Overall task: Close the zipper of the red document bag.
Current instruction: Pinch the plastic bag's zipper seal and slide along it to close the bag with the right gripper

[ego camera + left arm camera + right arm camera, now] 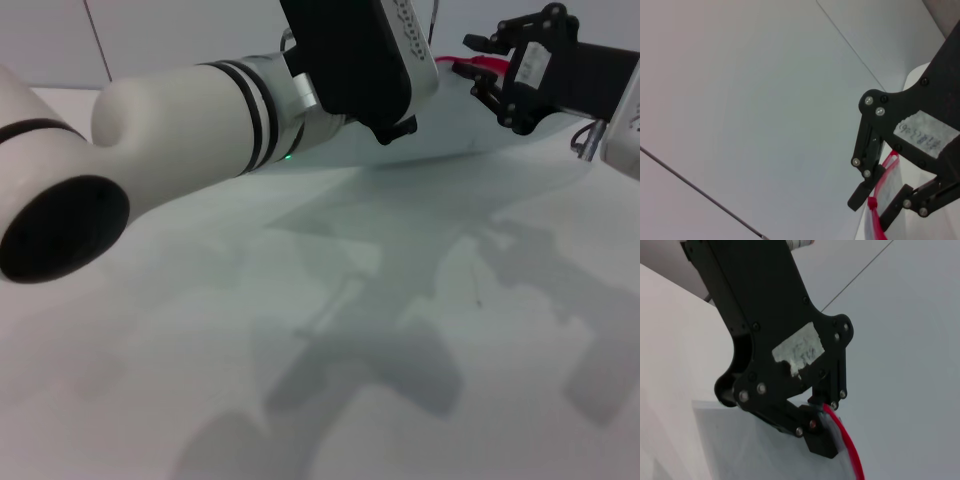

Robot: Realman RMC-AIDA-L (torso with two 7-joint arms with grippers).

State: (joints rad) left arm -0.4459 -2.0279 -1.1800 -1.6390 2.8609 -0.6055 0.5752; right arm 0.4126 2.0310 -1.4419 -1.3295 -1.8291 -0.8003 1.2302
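Left, reaching across from the white forearm: black left gripper (822, 412), pinched shut on the thin bright red zipper strip (847, 450) along the raised far edge. Centre: large translucent pale blue-grey plastic document bag (470, 125), flat, smooth, sloping up off the white table (200, 330) between both arms. Right: black right gripper (874, 192), fingers (862, 192) still closing around the same red strip. Broad bare tabletop in front, crossed by arm shadows.

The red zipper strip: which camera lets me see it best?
The right wrist view: the zipper curves out bright from the right gripper. The left wrist view shows it between the left gripper's fingers. The head view catches a sliver.
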